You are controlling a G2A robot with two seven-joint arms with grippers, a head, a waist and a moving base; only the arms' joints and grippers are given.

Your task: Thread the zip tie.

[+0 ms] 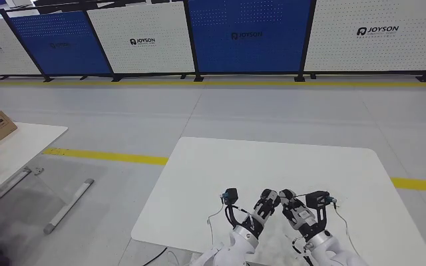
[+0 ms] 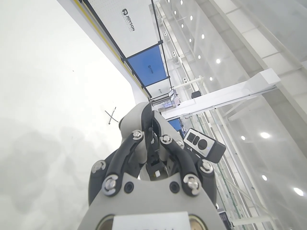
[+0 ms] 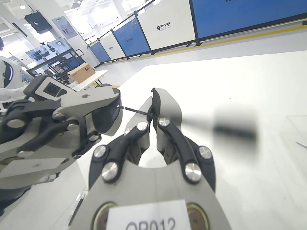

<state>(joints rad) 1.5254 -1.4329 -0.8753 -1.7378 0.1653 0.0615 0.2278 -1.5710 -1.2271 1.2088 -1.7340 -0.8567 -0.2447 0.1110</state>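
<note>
- The white, round-cornered table (image 1: pixel 266 159) carries both arms at its near edge, with their tips almost meeting over it.
- The left gripper (image 2: pixel 150 113) is pressed together, its black ribbed pads (image 2: pixel 146 118) closed against each other.
- The right gripper (image 3: pixel 153 101), just right of the left one, is likewise pressed together, and it pinches the thin black plastic zip tie (image 3: pixel 134 111) low between its fingers.
- The zip tie spans the small gap between the two grippers, held above the table. One end goes in at the left gripper's fingertips, the other into the right gripper's grip.
- A blurred dark streak (image 3: pixel 235 129) leaves the right gripper's right side; whether it is the rest of the tie I cannot tell.
- Two thin dark strips (image 2: pixel 110 117) lie crossed on the table, just past the left gripper's tips.
</note>
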